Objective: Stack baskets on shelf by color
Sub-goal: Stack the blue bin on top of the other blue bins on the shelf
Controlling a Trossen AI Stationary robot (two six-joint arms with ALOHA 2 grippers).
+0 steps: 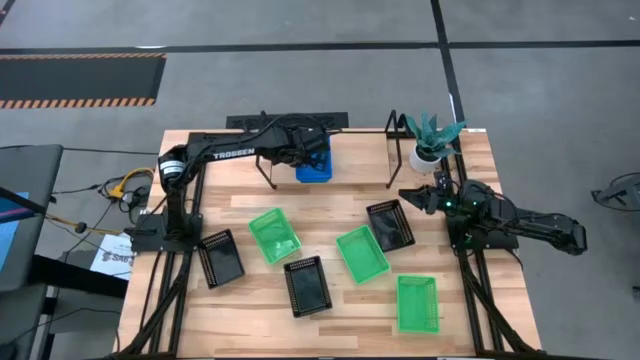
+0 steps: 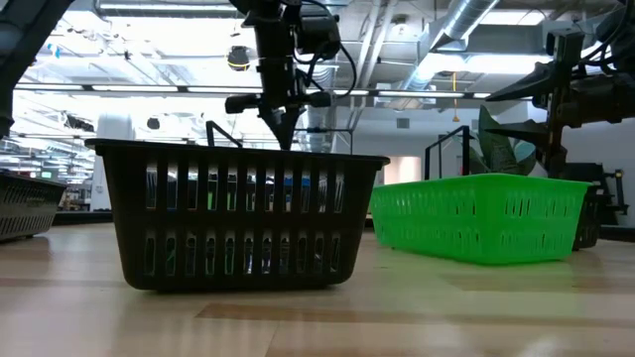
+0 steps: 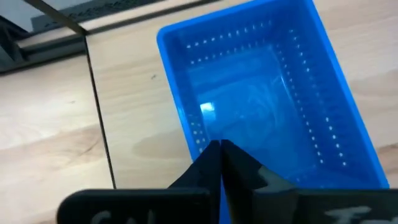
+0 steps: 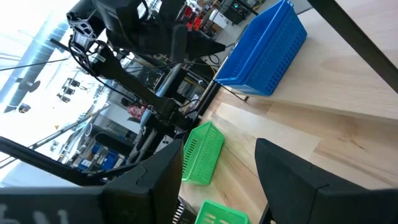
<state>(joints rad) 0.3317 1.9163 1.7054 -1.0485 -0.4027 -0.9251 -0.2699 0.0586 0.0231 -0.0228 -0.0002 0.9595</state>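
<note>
The blue perforated plastic basket [image 1: 314, 170] sits on the low light-wood shelf with black wire legs [image 1: 350, 150] at the far side of the table. The left gripper [image 3: 219, 149] hangs just above the basket's near rim, its 2 fingers pressed together with nothing between them. Whether more blue baskets are nested beneath this 1 cannot be made out from above, since the left arm covers part of it.

Out on the tabletop lie 3 green perforated baskets [image 1: 274, 235] [image 1: 362, 253] [image 1: 417, 303] and 3 black perforated baskets [image 1: 221, 257] [image 1: 307, 285] [image 1: 390, 224], scattered and apart from each other. The right gripper [image 4: 217, 168] hovers by the right end of the shelf, fingers spread apart and empty, near the potted green plant in a white pot [image 1: 430, 140]; its fingertips are in full view.

In the low view a black basket fills the foreground and hides most of the shelf behind it.

The pale wooden table [image 1: 250, 320] stands on a grey floor with a black-and-orange striped mat [image 1: 80, 80]; behind it is a bright room with ceiling ducts [image 2: 476, 30].
</note>
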